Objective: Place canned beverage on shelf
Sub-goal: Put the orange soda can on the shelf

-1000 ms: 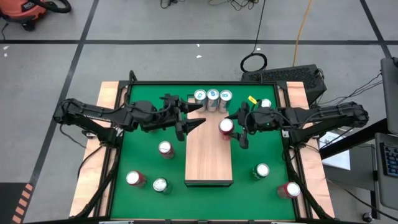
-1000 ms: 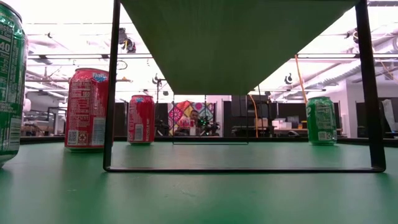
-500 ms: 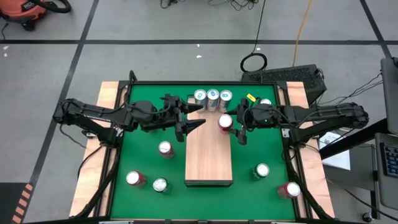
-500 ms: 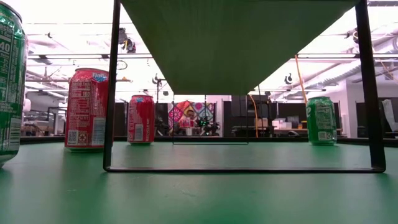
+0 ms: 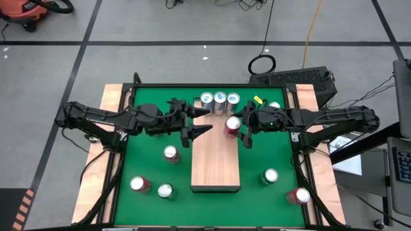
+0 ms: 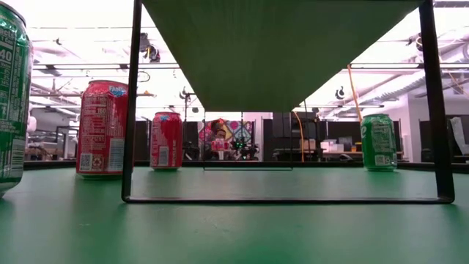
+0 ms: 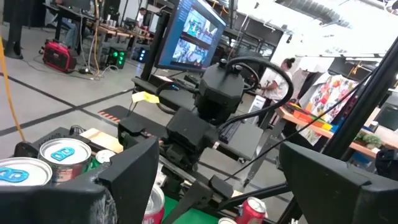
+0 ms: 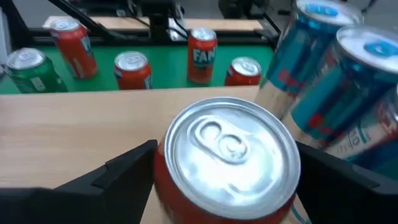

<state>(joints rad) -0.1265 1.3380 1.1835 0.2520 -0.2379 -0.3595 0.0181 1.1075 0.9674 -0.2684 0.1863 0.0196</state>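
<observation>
My right gripper [image 5: 240, 130] sits at the far right edge of the shelf [image 5: 216, 163], its fingers [image 8: 118, 177] spread on either side of a red can [image 8: 227, 162] — the silver top of that can fills my right wrist view, standing upright on the pale wood, with a finger close to each flank; I cannot tell whether either finger touches it. Just beyond it three blue cans [image 5: 219, 100] stand in a row at the shelf's far end. My left gripper [image 5: 196, 123] hovers over the shelf's far left corner, jaws held wide with nothing between them. On the green table [image 5: 148, 151] stand more cans — a red one [image 5: 170, 154] left of the shelf, a red [image 5: 139, 185] and a green [image 5: 166, 191] nearer the front-left, a green [image 5: 270, 176] and a red [image 5: 299, 195] on the right.
</observation>
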